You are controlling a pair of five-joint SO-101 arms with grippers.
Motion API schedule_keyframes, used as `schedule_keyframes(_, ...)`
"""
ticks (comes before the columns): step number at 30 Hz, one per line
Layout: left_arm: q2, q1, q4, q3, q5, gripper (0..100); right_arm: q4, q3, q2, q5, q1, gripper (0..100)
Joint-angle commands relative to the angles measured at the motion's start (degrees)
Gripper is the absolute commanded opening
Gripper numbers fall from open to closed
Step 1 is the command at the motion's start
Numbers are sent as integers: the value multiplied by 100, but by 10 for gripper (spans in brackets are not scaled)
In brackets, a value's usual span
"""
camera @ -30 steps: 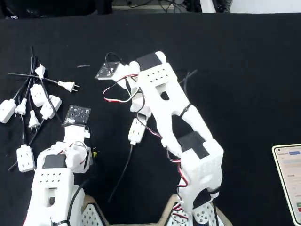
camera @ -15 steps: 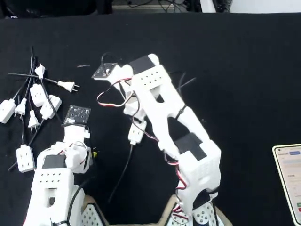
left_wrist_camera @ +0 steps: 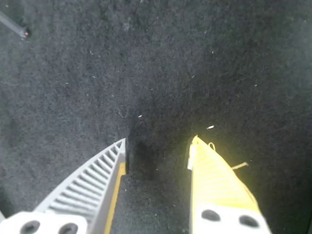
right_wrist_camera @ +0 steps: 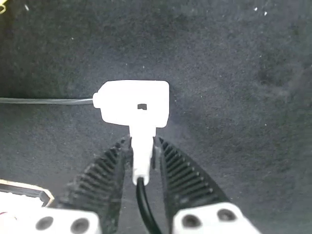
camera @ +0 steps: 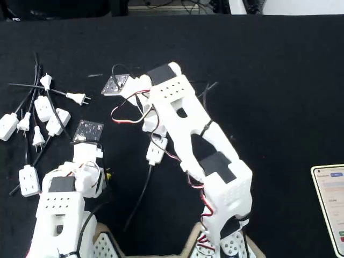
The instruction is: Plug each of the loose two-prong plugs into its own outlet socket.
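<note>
The right pincer [right_wrist_camera: 142, 146] is clenched on the small white two-prong plug [right_wrist_camera: 143, 158] at its cable end. This leaves the prong end free against the white rectangular outlet socket [right_wrist_camera: 132, 101] on the black worktop [right_wrist_camera: 234, 73]. The left pincer [left_wrist_camera: 158, 146] hangs released over bare worktop, apparently in reserve.

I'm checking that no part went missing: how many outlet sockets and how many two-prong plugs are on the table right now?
Outlet sockets: 5
Two-prong plugs: 5, counting one plug gripped by the right end effector
Total: 10
</note>
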Motion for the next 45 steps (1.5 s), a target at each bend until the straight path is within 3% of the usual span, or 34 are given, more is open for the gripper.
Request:
schedule_keyframes(1, -79, -22, -70, -31, 70, 216, -88, 207, -31, 343, 141, 10)
schedule_keyframes(17, -79, -31, -70, -31, 62, 216, -501, 207, -66, 88, 273, 10)
schedule_keyframes(25, -88, -31, -70, -31, 62, 216, -624, 207, -75, 466, 607, 10)
schedule_keyframes(39, -88, -31, -70, -31, 44, 216, -782, 664, -813, 18, 290, 10)
schedule_keyframes(45, -88, -31, -70, -31, 44, 216, -1415, 1552, -1297, 18, 97, 10)
